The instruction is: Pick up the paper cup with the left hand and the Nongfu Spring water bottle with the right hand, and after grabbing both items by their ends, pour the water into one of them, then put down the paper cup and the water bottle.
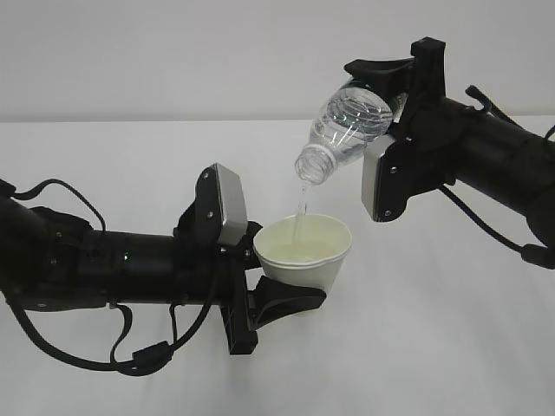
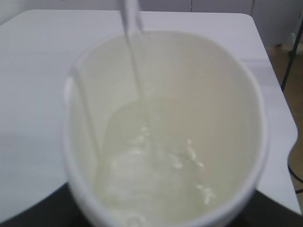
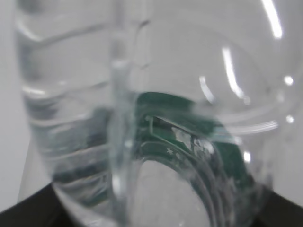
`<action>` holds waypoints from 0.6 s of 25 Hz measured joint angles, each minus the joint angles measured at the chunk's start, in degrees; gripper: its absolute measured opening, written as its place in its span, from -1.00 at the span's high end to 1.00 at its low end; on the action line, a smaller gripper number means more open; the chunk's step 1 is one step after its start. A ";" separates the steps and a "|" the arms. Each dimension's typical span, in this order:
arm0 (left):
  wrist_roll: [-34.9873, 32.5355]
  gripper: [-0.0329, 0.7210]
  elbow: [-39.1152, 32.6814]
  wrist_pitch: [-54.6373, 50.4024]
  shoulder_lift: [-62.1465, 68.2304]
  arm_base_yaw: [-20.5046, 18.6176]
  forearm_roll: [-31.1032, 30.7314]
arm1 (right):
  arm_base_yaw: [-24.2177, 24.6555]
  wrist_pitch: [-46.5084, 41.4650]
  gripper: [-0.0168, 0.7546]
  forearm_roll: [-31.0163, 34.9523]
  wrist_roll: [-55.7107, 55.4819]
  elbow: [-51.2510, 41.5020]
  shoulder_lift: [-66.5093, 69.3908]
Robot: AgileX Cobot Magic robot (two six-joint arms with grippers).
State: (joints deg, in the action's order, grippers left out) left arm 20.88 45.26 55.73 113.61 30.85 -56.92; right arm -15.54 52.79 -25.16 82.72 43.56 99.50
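We see the pour under way. The left hand [image 1: 276, 305] is clamped on the lower end of the paper cup [image 1: 305, 260], its jaws gripping the base from the left so the mouth stays open and upright, lifted clear of the white table [image 1: 451, 347]. The right hand [image 1: 392, 87] is clamped on the base end of the Nongfu Spring water bottle [image 1: 347, 130], which is tilted neck-down toward the left, its open mouth just above the cup's far rim. Holding both by their ends keeps the fingers away from the water [image 1: 302, 208], which falls as 1 thin stream into the cup; the left wrist view shows it pooling, already covering the bottom. We judge the bottle roughly half emptied.

The table is plain and matte, with a pale wall [image 1: 173, 52] behind. In the left wrist view a table edge and darker floor show far right.
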 joint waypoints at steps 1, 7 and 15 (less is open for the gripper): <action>0.00 -0.12 0.00 0.00 0.00 0.00 0.00 | 0.00 0.00 -0.26 0.00 0.00 0.00 0.00; 0.00 -0.12 0.00 0.00 0.00 0.00 0.00 | 0.00 0.00 -0.26 0.00 0.07 0.00 0.00; 0.00 -0.12 0.00 0.00 0.00 0.00 0.00 | 0.00 0.00 -0.26 0.00 0.21 0.00 0.00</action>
State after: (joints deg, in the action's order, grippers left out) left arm 20.88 45.26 55.73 113.61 30.85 -56.92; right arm -15.54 52.79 -25.16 82.93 43.56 99.50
